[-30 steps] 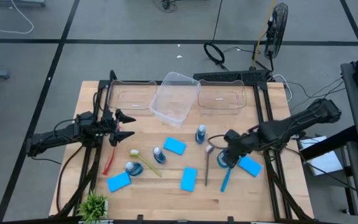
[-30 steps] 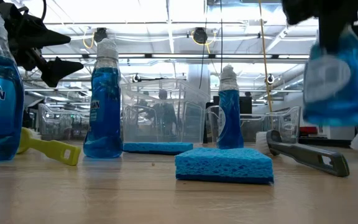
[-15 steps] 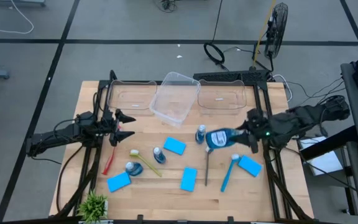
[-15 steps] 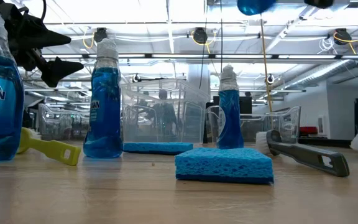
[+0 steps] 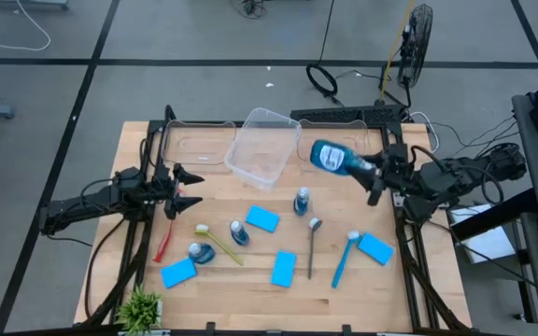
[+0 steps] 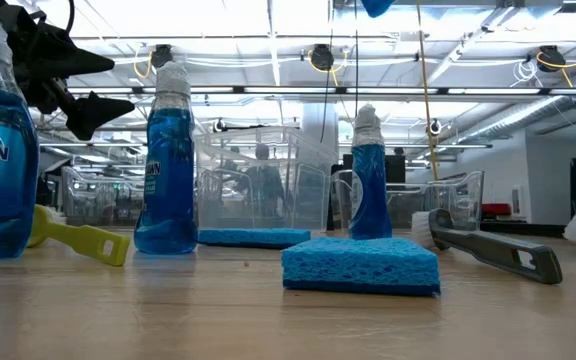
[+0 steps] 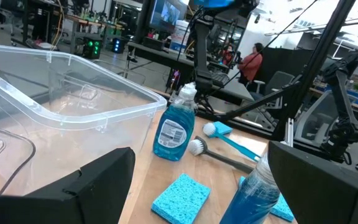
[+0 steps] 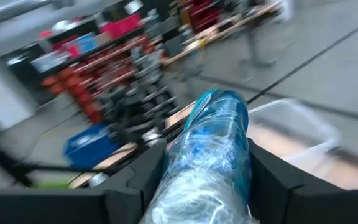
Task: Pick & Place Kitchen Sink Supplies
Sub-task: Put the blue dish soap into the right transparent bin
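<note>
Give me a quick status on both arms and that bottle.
Right gripper shut on blue bottle, lifted over the clear bin at the table's back right. Left gripper open, hovering at left edge. Nothing blocking the bin.

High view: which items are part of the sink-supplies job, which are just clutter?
Job items: blue bottle held by the right gripper; three standing bottles; four blue sponges; red, yellow and blue brushes; grey spoon-like tool; clear bins.

Clutter: green plant; fan.

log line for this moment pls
right hand: holds blue bottle raised over right clear bin | left hand: open, idle at left edge
</note>
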Tool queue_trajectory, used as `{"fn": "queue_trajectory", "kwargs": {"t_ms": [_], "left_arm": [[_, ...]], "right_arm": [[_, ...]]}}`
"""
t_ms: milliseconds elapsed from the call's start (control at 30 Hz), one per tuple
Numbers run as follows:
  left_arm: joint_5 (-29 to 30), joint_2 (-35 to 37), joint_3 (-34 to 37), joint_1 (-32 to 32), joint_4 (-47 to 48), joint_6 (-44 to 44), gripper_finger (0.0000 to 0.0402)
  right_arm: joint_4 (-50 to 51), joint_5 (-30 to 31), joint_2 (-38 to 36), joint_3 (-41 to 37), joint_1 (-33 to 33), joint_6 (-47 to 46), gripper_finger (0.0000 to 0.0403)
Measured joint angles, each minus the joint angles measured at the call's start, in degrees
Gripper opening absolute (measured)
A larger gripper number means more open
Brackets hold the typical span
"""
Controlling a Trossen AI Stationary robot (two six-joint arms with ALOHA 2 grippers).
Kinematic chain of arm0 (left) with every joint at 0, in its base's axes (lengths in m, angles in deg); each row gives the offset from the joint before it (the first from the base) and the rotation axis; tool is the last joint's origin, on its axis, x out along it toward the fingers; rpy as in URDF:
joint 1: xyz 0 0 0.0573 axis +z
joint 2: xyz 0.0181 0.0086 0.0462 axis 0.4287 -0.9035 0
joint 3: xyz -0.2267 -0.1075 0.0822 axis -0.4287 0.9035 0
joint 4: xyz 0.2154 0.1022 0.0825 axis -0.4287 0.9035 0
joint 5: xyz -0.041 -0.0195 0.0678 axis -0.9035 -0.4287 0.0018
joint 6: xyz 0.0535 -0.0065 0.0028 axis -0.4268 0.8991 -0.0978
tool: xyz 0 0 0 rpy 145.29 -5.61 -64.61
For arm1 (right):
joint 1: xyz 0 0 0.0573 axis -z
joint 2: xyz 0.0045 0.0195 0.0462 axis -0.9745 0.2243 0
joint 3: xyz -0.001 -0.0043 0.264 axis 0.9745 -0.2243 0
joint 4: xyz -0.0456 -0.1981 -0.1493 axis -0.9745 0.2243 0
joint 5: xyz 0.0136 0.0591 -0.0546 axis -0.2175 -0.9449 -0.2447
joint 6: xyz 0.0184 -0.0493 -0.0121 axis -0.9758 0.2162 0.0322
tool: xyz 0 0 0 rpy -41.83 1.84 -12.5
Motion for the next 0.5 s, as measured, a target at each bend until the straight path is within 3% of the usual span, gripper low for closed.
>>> {"fn": "queue_trajectory", "kwargs": {"t_ms": [267,500], "left_arm": [[0.0,0.0,0.0,0.0,-0.02,0.15,0.0365],[0.02,0.0,0.0,0.02,-0.02,2.47,0.0365]], "right_arm": [[0.12,12.04,0.88,0.0,0.02,5.28,0.0162],[-1.83,23.35,2.7,0.0,1.7,19.67,0.0162]]}}
